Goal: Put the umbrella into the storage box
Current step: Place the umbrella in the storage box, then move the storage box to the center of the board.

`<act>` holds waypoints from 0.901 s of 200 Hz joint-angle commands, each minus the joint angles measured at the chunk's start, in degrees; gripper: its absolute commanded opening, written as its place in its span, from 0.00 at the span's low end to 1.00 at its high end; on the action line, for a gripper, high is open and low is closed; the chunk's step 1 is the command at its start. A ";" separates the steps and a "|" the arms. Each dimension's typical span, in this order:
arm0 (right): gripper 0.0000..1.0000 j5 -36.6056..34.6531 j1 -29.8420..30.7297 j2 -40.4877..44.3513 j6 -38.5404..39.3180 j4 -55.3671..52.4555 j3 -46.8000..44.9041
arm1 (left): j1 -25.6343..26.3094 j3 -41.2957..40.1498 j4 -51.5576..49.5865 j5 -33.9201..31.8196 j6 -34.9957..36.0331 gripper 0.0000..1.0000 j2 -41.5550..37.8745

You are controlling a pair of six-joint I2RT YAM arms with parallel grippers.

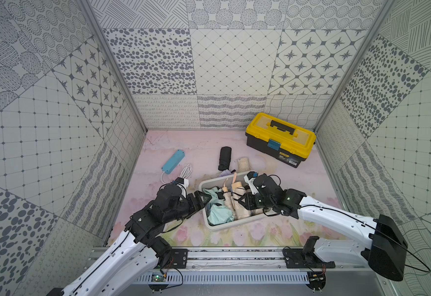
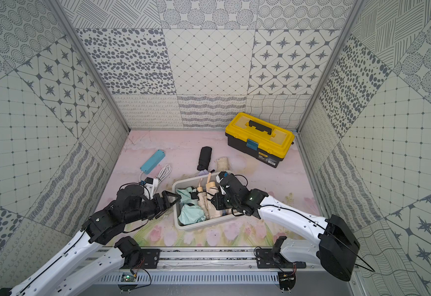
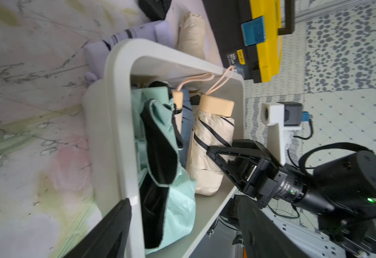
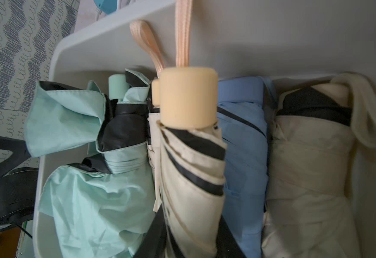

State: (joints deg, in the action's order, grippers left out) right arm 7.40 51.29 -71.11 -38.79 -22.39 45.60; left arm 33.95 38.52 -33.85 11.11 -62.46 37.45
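Note:
The white storage box (image 1: 224, 227) (image 2: 196, 227) sits at the front middle of the mat, packed with several folded umbrellas. Reaching into it from the right, my right gripper (image 1: 240, 201) (image 4: 191, 234) is shut on a cream umbrella (image 4: 189, 156) (image 3: 209, 143) with black stripes and a peach handle, which lies inside the box. A mint green umbrella (image 1: 218, 215) (image 3: 178, 207) lies loose along the box's left side. At the box's left rim my left gripper (image 1: 201, 198) (image 3: 182, 201) stands open, one finger outside the wall, gripping nothing.
Behind the box lie a black folded umbrella (image 1: 225, 158), a cream one (image 1: 243, 164) and a lilac one (image 1: 226, 173). A yellow-lidded black toolbox (image 1: 281, 137) stands at the back right. A blue power strip (image 1: 173, 161) with a white cable (image 1: 186, 170) lies at the left.

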 commanded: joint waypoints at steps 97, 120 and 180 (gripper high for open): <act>0.68 -15.31 0.05 7.27 5.21 1.46 1.15 | -0.04 2.72 -3.29 -1.75 3.22 0.48 18.67; 0.68 -16.72 -2.77 11.68 6.81 1.44 0.89 | -0.03 5.74 -5.03 -2.32 6.33 0.41 22.21; 0.69 -9.87 -15.44 9.74 6.55 1.61 4.56 | -2.67 12.08 -12.95 -5.49 17.42 0.11 27.91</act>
State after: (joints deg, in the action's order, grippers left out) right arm -5.34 38.87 -58.70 -33.17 -21.82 46.68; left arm 33.63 47.40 -41.76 8.99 -54.52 62.92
